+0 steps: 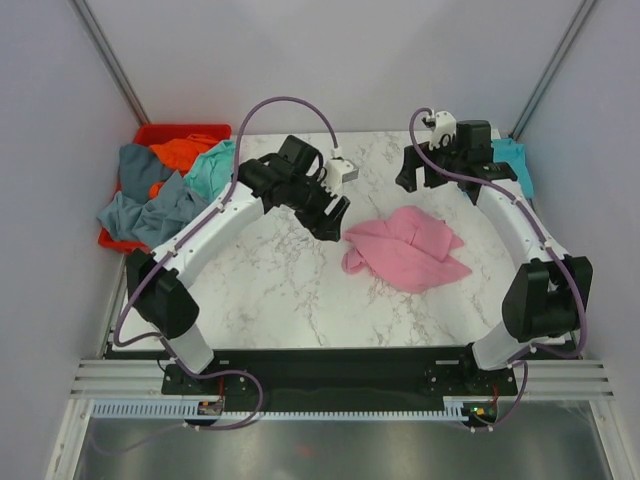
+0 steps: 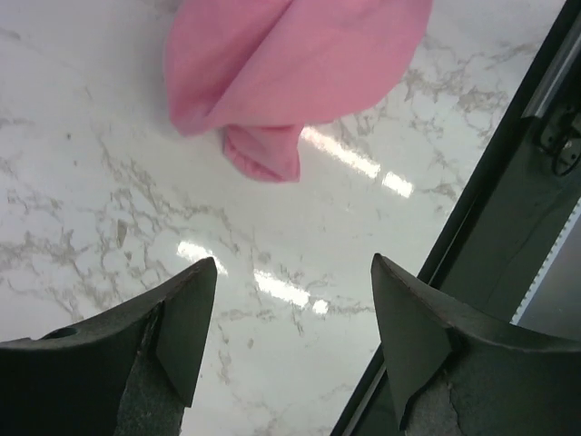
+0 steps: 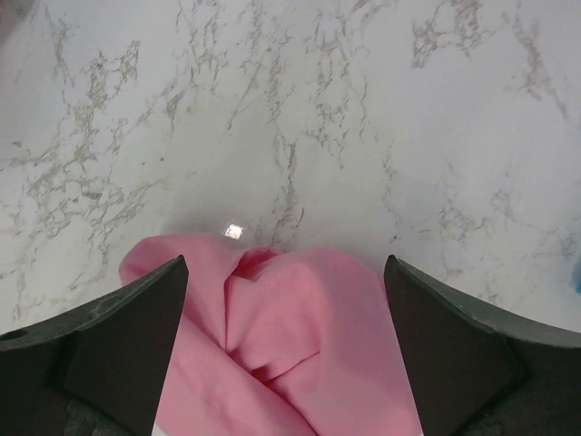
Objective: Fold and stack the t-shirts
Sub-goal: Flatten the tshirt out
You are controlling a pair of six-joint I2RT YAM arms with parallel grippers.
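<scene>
1. Left fingers (image 2: 186, 313) spread, empty, by the pink t-shirt (image 1: 405, 248); unfolded t-shirts (image 1: 150, 205) fill the red bin (image 1: 160, 135) off the desk's (image 1: 280, 290) far-left corner.
2. Pink t-shirt lies crumpled mid-desk, folding seemingly not begun.
3. Right fingers (image 3: 127, 336) spread, empty; teal t-shirt (image 1: 513, 160) at far-right corner.

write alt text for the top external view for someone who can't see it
A crumpled pink t-shirt lies unfolded on a white marble table, the left gripper just beside its left edge and the right gripper farther back. More shirts spill from a red bin at far left.
</scene>
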